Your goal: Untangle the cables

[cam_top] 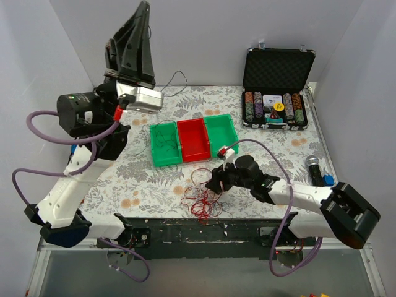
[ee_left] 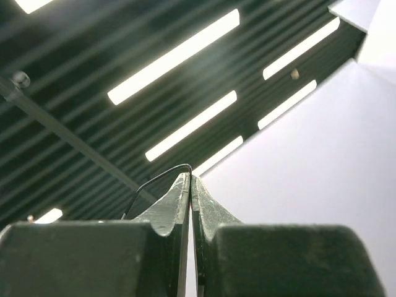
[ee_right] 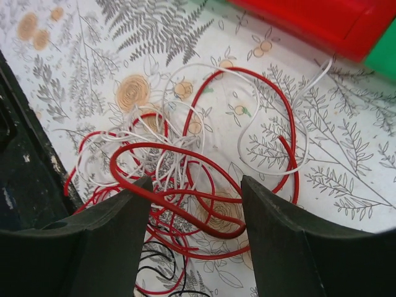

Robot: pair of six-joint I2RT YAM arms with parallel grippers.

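Note:
The cables (cam_top: 201, 197) lie in a loose tangle of red, whitish and black strands near the table's front edge. In the right wrist view the red loops (ee_right: 204, 185) sit directly under my right gripper (ee_right: 197, 182), which hovers open just above them; a thick red strand crosses between its fingers. In the top view the right gripper (cam_top: 214, 184) is at the tangle's right edge. My left gripper (cam_top: 145, 7) is raised high at the back left, pointing up. It is shut on a thin dark cable (ee_left: 154, 178) that bends over its tips (ee_left: 190, 176).
Three joined trays, green (cam_top: 162, 159), red (cam_top: 193, 151) and green (cam_top: 221, 141), stand behind the tangle; the left one holds dark strands. An open case of poker chips (cam_top: 277, 105) is at the back right. A microphone (cam_top: 315, 167) lies by the right edge.

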